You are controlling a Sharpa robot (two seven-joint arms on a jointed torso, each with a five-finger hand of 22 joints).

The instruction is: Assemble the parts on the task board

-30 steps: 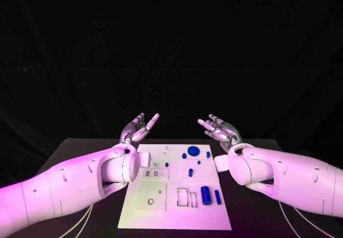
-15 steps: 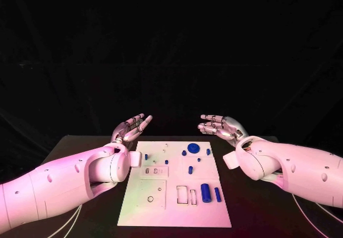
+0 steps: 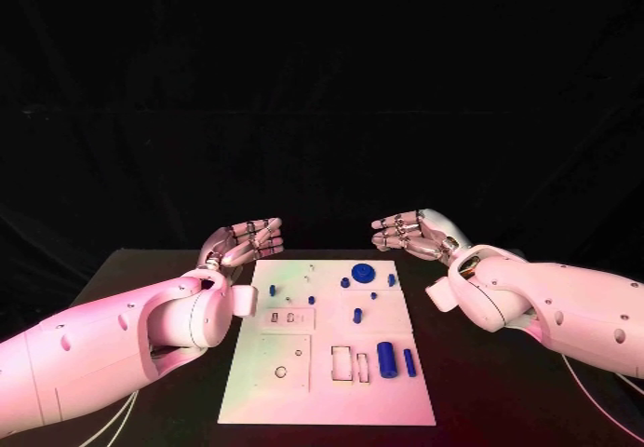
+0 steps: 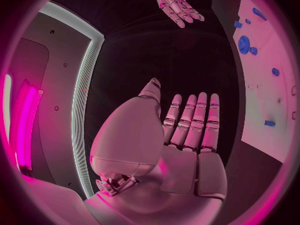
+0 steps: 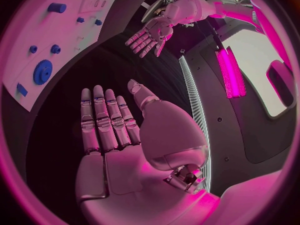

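Black table (image 3: 161,279) | white task board (image 3: 302,391) centre | both hands released, holding nothing

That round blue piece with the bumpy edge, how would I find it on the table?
Find the white task board in the middle of the black table. Go to its far end, between the two raised hands. There lies the blue gear, the biggest round part, with a toothed rim; its neighbours are tiny pegs.

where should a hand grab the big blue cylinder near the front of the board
Probably across the middle of its long sides, coming from above. The blue cylinder lies flat on the task board, with a thinner blue pin close on one side, so the ends are awkward. The right hand looks nearer.
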